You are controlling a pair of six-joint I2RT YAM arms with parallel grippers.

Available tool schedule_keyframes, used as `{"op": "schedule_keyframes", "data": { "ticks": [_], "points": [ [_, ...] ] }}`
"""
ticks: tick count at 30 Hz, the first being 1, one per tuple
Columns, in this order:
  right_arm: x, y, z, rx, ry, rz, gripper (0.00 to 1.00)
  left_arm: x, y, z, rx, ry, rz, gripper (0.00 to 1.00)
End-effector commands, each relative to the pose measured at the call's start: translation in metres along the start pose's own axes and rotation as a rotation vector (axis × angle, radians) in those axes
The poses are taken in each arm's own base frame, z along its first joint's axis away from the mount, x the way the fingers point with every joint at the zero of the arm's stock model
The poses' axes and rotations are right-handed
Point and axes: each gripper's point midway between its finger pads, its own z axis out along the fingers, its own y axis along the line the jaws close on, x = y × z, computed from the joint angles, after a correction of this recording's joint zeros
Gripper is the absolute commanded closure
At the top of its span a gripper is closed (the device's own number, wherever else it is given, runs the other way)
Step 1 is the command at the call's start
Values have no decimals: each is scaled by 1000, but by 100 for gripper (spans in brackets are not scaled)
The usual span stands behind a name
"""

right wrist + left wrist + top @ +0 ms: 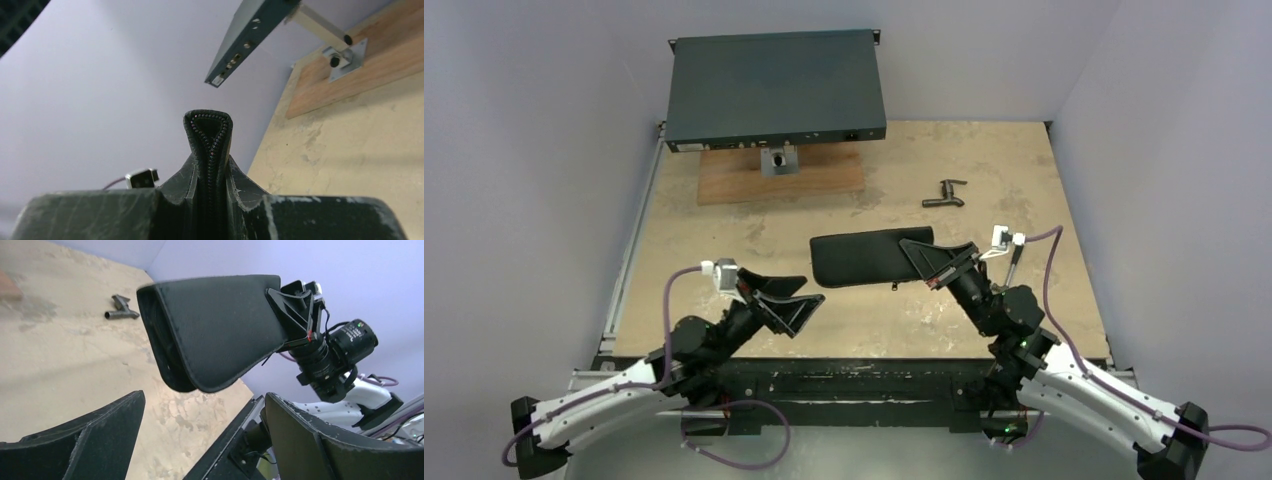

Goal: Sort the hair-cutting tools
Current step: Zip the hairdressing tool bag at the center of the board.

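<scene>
The step in hand looks like the end of packing or the start of unpacking: the right gripper [932,262] is clamped nearly closed on the right end of a black zip pouch [864,258], zip edge pinched between its fingers. The left gripper [809,293] stands spread wide and holds nothing, just near and left of the pouch's other end, which appears to gape toward it. None of the hair-cutting tools shows in any view (they may be inside the pouch, but that cannot be told). The next move probably calls for the left gripper to reach that open end squarely while the right steadies it. The table [724,250] is tan, scuffed and mottled, with pale lilac walls around it. At the far side a dark rack unit [774,90] sits over a wooden board [724,185], and a dark T-shaped fitting [944,193] lies far right.
</scene>
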Motion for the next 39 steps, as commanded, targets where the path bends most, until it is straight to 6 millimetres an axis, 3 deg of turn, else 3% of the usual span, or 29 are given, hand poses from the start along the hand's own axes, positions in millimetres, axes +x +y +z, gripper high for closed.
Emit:
{"op": "schedule_keyframes", "data": {
  "ticks": [1, 10, 15, 24, 31, 34, 39],
  "points": [
    [-56, 34, -8, -138, -259, 241, 100, -28, -29, 11, 147, -182, -225, 9],
    [-45, 22, -11, -132, -232, 276, 100, -11, -45, 57, 220, -192, -276, 7],
    [-41, 20, -13, -124, -210, 280, 100, -21, -60, 69, 282, -244, -278, 1],
    [-42, 14, -20, -96, -211, 262, 100, -48, -89, 63, 393, -296, -224, 0],
    [-29, 36, -18, -168, -112, 214, 100, -50, -93, 70, 398, -298, -212, 1],
    [-14, 43, -12, -189, -30, 198, 100, -51, -101, 75, 424, -290, -203, 6],
    [-5, 47, -6, -179, 29, 151, 100, -49, -107, 78, 454, -270, -202, 34]
  ]
}}
